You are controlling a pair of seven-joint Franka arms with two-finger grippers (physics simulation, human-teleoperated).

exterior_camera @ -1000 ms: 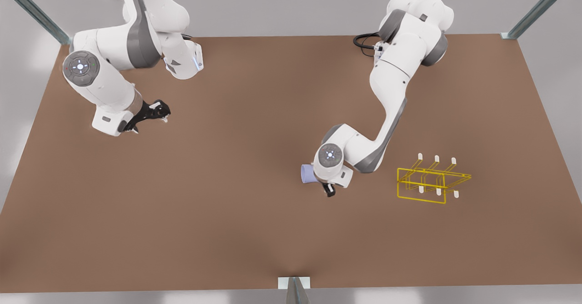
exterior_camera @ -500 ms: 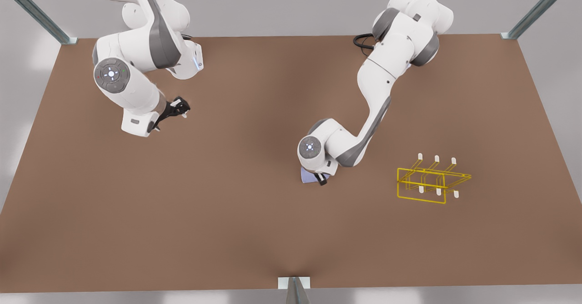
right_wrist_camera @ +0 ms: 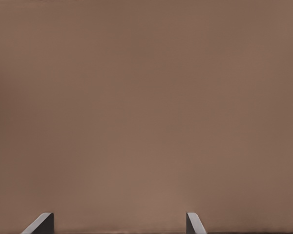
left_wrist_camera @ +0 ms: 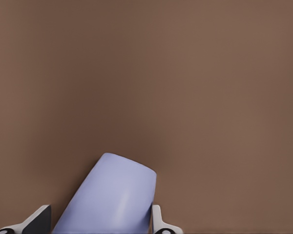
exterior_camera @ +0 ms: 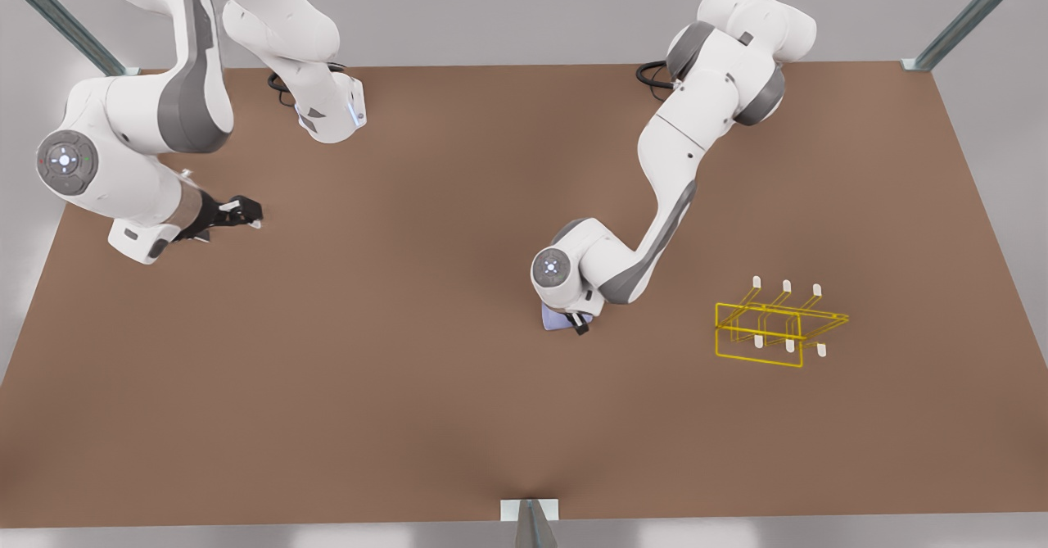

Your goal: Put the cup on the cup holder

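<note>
The pale lavender-blue cup [exterior_camera: 553, 319] lies on its side on the brown table [exterior_camera: 409, 384], mostly hidden under the wrist of the arm at the front view's right. My left gripper [exterior_camera: 575, 323] is down over it. In the left wrist view the cup [left_wrist_camera: 112, 197] sits between the two fingertips [left_wrist_camera: 156, 219], which are drawn in against its sides. The yellow wire cup holder [exterior_camera: 778, 328] with white-tipped pegs stands well off to the front view's right of the cup. My right gripper [exterior_camera: 244, 214] waits open at the front view's far left, with bare table between its fingers [right_wrist_camera: 44, 222].
Metal frame posts stand at the back corners [exterior_camera: 966, 15] and at the middle of the front edge [exterior_camera: 530, 519]. The two arm bases [exterior_camera: 332, 114] sit along the back edge. Bare brown surface lies between the cup and the holder.
The left gripper moved from beside the cup to over it, and its wrist now covers most of the cup. The right arm swung out, then back toward the front view's left.
</note>
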